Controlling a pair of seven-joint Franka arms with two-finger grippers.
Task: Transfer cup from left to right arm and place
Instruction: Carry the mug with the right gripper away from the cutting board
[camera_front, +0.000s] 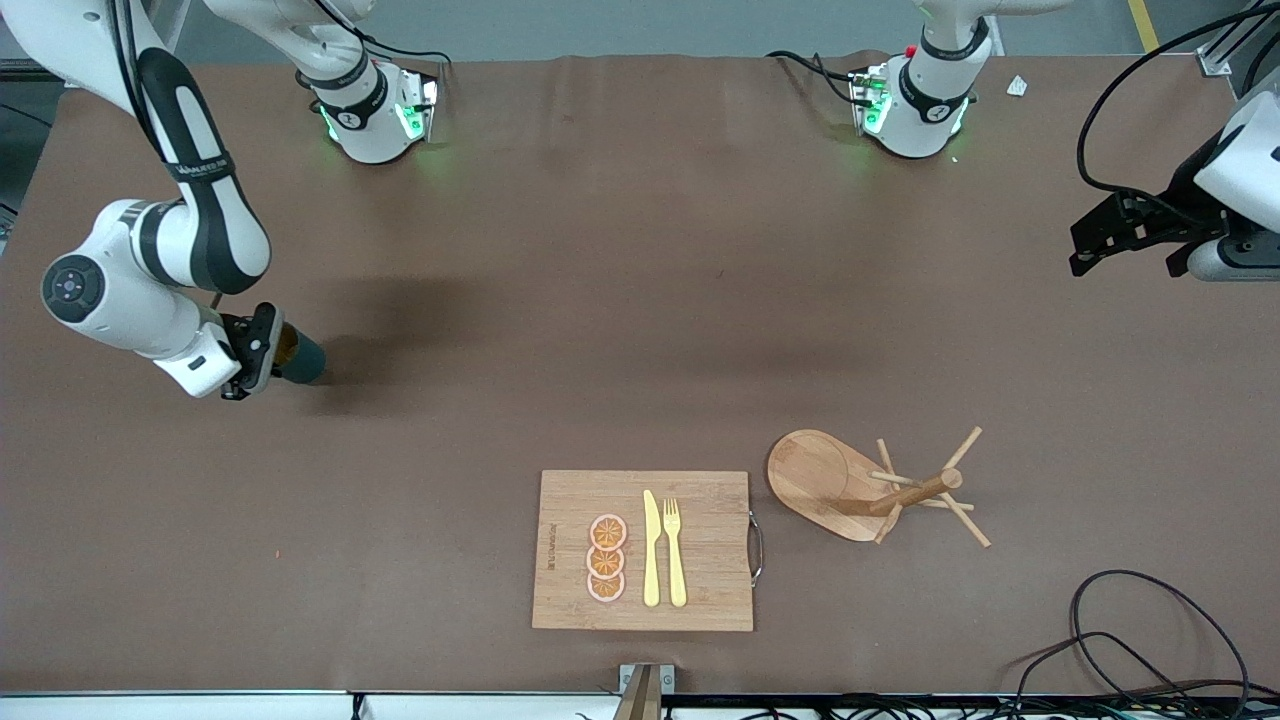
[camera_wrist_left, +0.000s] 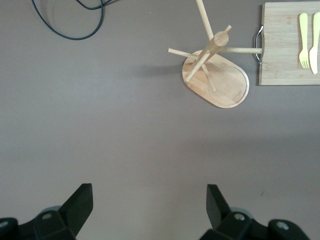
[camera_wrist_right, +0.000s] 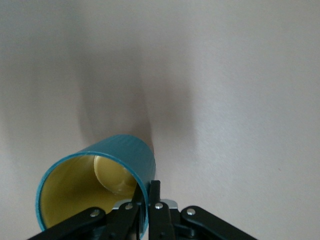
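Note:
The cup is a dark teal mug with a mustard-yellow inside. It is held about upright, low over the table at the right arm's end. My right gripper is shut on the cup's rim wall, with one finger inside and one outside. The cup's handle is hidden. My left gripper waits over the table edge at the left arm's end. It is open, and only bare table shows between its fingers.
A wooden peg rack stands nearer the front camera, toward the left arm's end. Beside it lies a cutting board with orange slices, a yellow knife and a fork. Cables coil at the front corner.

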